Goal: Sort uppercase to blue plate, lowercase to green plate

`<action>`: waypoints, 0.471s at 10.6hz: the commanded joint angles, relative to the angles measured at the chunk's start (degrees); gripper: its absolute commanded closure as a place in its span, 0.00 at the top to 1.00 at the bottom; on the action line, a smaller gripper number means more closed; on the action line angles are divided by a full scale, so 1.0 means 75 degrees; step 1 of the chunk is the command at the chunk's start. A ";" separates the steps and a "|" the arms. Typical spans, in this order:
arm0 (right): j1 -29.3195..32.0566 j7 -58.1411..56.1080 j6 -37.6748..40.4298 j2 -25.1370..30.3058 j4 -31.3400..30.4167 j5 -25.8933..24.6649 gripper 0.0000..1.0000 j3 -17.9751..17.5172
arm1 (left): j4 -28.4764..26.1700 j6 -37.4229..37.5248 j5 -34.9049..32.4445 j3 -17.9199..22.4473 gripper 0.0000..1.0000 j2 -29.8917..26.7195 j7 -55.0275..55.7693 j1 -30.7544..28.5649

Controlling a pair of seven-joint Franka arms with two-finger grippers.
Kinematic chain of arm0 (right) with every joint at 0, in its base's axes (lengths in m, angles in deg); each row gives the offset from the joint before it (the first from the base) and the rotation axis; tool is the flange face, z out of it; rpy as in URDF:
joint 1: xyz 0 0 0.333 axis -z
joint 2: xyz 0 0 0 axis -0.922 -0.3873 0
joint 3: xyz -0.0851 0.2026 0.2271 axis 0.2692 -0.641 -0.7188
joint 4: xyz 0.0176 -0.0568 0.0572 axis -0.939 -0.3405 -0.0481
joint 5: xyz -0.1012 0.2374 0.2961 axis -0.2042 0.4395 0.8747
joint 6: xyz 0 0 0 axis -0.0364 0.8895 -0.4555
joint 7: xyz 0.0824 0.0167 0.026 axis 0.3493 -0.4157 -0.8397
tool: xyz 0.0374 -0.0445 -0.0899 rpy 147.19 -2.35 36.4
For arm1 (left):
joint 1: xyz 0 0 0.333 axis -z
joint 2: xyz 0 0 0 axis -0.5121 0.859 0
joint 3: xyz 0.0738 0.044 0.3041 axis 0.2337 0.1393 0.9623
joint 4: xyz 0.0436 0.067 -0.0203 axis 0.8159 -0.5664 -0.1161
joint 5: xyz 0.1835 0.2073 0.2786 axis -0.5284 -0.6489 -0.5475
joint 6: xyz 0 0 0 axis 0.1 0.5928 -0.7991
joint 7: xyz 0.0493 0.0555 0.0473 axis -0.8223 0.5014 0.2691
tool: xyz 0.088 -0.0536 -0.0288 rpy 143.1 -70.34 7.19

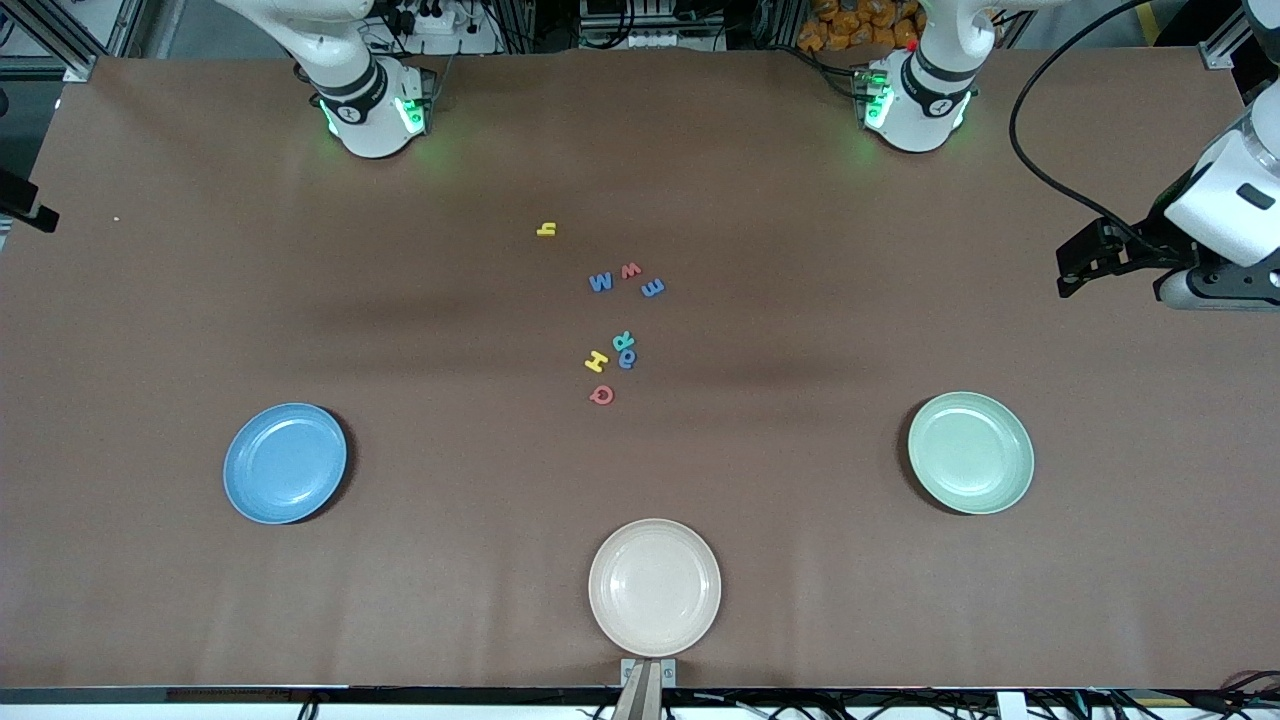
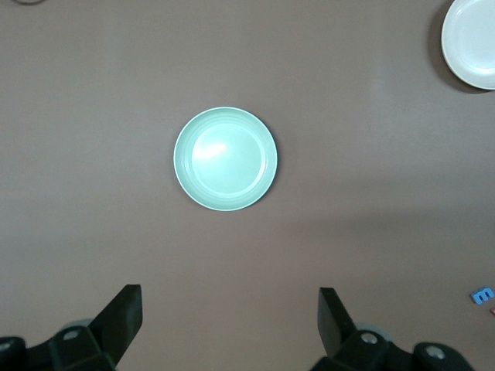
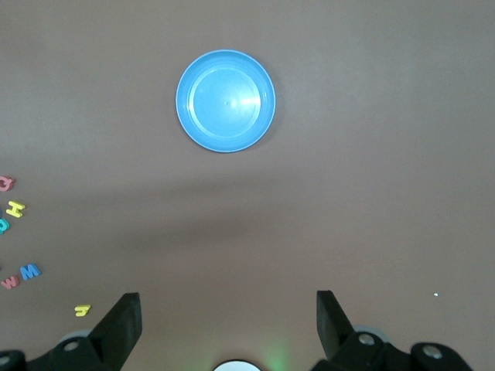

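A brown, matte tabletop (image 1: 200, 300) fills the front view, with faint creases in its covering. Aluminium framing, cables and a power strip line the edge where the two arm bases stand, each base lit green.

The eight foam letters lie in a loose cluster at mid-table, all flat on the covering and none on a plate. The yellow h (image 1: 546, 229) lies closest to the bases, apart from the rest. Next come the blue M/W (image 1: 601, 282), the red w (image 1: 630, 270) and the blue m (image 1: 652, 288) in a short row. Nearer the front camera, the teal R (image 1: 623, 341) touches the blue round a/e (image 1: 627, 358), with the yellow H (image 1: 596, 361) just beside them and the red Q (image 1: 601, 395) nearest the camera.

The blue plate (image 1: 285, 463) sits toward the right arm's end, the green plate (image 1: 971, 452) toward the left arm's end, and a beige plate (image 1: 655, 587) lies between them, nearest the front camera.

The left end effector (image 2: 230, 325) hangs over bare covering near the green plate, fingers spread wide and holding nothing. The right end effector (image 3: 229, 325) hangs likewise near the blue plate, fingers wide and empty. Both arms wait.
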 commanded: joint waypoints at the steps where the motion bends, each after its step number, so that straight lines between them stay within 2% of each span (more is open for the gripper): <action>1: 0.0113 -0.0066 -0.0374 -0.0076 0.0138 0.0188 1.00 -0.0080 | 0.0162 0.0091 0.0163 0.0004 1.00 0.0053 -0.0058 -0.0012; 5: -0.0168 -0.0138 -0.0401 -0.0088 0.0103 0.0095 1.00 -0.0127 | 0.0139 0.0067 0.0244 -0.0019 1.00 0.0146 -0.0373 0.0058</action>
